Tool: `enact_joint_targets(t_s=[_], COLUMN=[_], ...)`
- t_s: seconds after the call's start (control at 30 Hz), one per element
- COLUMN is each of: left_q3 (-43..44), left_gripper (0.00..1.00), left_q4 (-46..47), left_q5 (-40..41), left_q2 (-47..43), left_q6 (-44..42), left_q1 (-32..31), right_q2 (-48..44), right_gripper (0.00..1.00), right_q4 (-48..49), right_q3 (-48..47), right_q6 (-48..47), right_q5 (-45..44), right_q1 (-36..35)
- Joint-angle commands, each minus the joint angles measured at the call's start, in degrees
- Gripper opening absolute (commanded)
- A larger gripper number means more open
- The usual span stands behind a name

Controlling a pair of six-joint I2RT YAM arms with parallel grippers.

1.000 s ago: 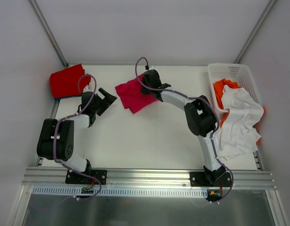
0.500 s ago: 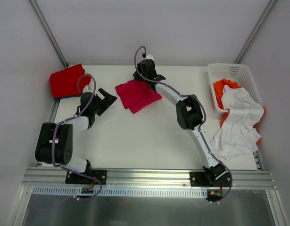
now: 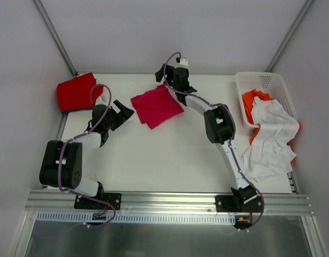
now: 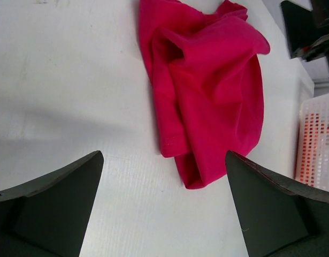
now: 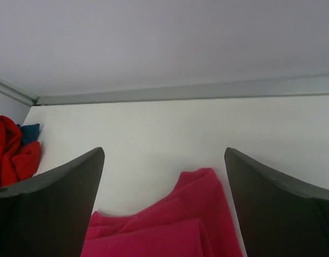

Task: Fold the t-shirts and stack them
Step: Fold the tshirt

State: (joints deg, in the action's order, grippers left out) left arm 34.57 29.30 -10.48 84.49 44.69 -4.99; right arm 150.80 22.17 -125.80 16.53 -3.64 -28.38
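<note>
My right arm stretches out long to the far edge of the table (image 3: 169,160). The right gripper (image 5: 164,155) has its fingers wide and grips nothing, with the crimson-pink t-shirt (image 3: 156,105) low between them. My left arm is folded near the left edge. The left gripper (image 4: 163,155) is equally wide, and the shirt lies just ahead of it, untouched.

A robotics lab, by the look: left arm (image 3: 62,160) and right arm (image 3: 220,124) bolted to an aluminium rail (image 3: 169,201) along the bottom, white table (image 3: 169,160), blank panel walls (image 3: 169,32) up top.
</note>
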Motion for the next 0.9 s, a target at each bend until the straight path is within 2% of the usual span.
enact_joint_targets(t_s=[0.0, 0.07, 0.1, 0.17, 0.2, 0.23, 0.27, 0.3, 0.33, 0.37, 0.4, 0.47, 0.5, 0.57, 0.67, 0.8, 0.87], left_q3=[2.9, 4.0, 5.3, 7.5, 12.0, 14.8, 18.0, 25.2, 28.7, 32.3, 38.8, 45.6, 51.8, 58.0, 63.7, 61.2, 59.1], left_gripper=[0.99, 0.99, 0.99, 0.99, 0.99, 0.99, 0.99, 0.99, 0.99, 0.99, 0.99, 0.99, 0.99, 0.99, 0.99, 0.99, 0.99], left_q4=[1.8, 2.1, 2.5, 4.2, 5.0, 4.8, 4.4, 2.4, 1.5, 0.6, -1.6, -6.5, -8.6, -10.7, -9.1, 0.4, 3.8], left_q5=[-1.6, -2.9, -5.2, -9.2, -12.2, -18.1, -21.0, -23.8, -26.5, -30.3, -31.8, -33.9, -35.0, -38.4, -43.2, -48.3, -49.4], left_q2=[-2.3, -2.7, -2.3, -0.6, 1.0, 5.3, 7.7, 10.4, 15.9, 18.5, 21.4, 29.1, 31.9, 38.7, 46.0, 47.7, 46.6], left_q6=[-6.9, -8.3, -9.1, -9.4, -9.4, -9.6, -9.6, -9.6, -9.4, -9.3, -10.0, -10.7, -11.2, -10.0, -6.1, 1.3, 1.7], left_q1=[-1.7, -2.2, -2.4, -2.7, -2.7, -2.9, -3.3, -4.1, -4.5, -5.0, -5.5, -6.3, -6.4, -6.3, -6.7, -7.7, -8.5], right_q2=[-19.1, -25.8, -32.6, -39.5, -42.8, -49.4, -52.5, -55.4, -58.3, -63.6, -66.1, -73.1, -75.1, -80.7, -85.7, -87.9, -87.7], right_gripper=[0.99, 1.00, 0.99, 1.00, 0.99, 0.99, 0.99, 0.99, 0.99, 0.99, 0.99, 1.00, 0.99, 0.99, 0.99, 1.00, 0.99], right_q4=[11.4, 14.0, 14.6, 16.5, 16.8, 17.4, 17.6, 17.7, 17.6, 17.6, 17.6, 17.0, 16.8, 14.7, 10.1, 6.3, 6.1], right_q3=[11.0, 18.9, 27.1, 35.9, 40.4, 48.9, 53.1, 57.0, 60.8, 67.8, 71.1, 79.9, 82.4, 88.1, 91.1, 92.5, 92.4], right_q6=[-8.9, -11.7, -12.3, -12.8, -12.1, -11.4, -10.6, -9.1, -8.2, -7.2, -6.1, -4.7, -4.3, -3.4, -4.0, -4.6, -4.7], right_q5=[-0.7, -2.9, -3.6, -5.2, -5.8, -6.5, -6.8, -7.1, -7.6, -8.2, -8.5, -9.7, -9.7, -10.4, -12.2, -15.3, -15.3], right_q1=[0.3, 0.6, 0.7, 0.6, 0.6, 0.6, 0.5, 0.4, 0.3, 0.3, 0.2, 0.1, 0.0, 0.0, -0.1, -0.1, -0.1])
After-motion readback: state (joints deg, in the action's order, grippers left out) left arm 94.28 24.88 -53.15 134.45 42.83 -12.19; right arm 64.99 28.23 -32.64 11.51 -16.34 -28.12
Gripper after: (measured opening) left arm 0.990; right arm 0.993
